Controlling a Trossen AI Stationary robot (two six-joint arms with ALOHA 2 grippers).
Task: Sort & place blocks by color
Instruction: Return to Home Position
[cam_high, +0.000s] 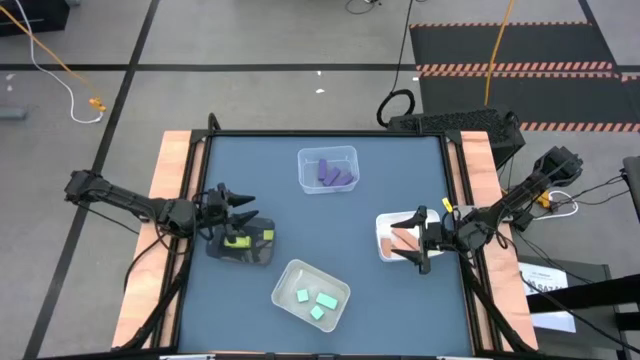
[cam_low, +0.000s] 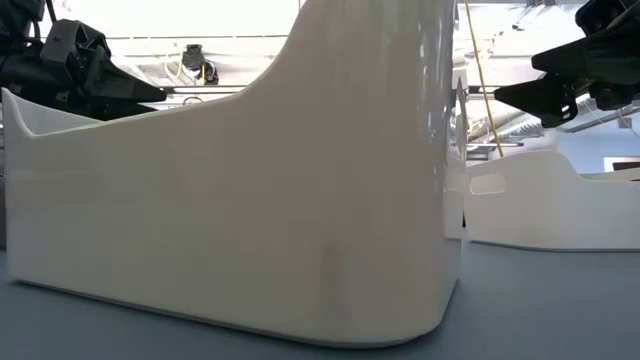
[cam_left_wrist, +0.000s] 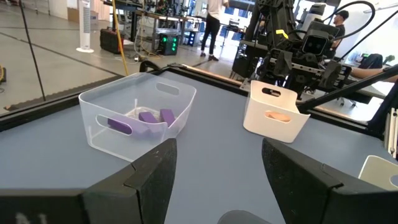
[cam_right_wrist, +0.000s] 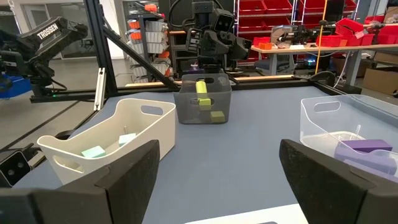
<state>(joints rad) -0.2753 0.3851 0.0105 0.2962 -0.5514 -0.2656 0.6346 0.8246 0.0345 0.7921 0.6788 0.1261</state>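
Left gripper (cam_high: 245, 207) stands partly open and holds nothing, hanging at the edge of the black mesh bin (cam_high: 262, 252); right gripper (cam_high: 420, 240), wider open and also empty, hangs over the small white plastic bin (cam_high: 385, 222). Yellow-green blocks (cam_high: 238, 241) lie in the mesh bin and salmon blocks (cam_high: 403, 240) in the white one. Purple blocks (cam_high: 333, 174) sit in the clear plastic bin (cam_high: 305, 158) toward the high view's top, and light teal blocks (cam_high: 318, 303) in the pale off-white bin (cam_high: 285, 282) toward its bottom (every colour in its own container). All four bins rest apart on the blue-grey table top (cam_high: 330, 225), flanked by wooden side strips (cam_high: 170, 170). Beyond lies a workshop with red shelving (cam_right_wrist: 273, 12), benches, and people (cam_left_wrist: 211, 25) standing far off. From table height, the off-white bin's wall fills nearly the whole low view, hiding most of the table
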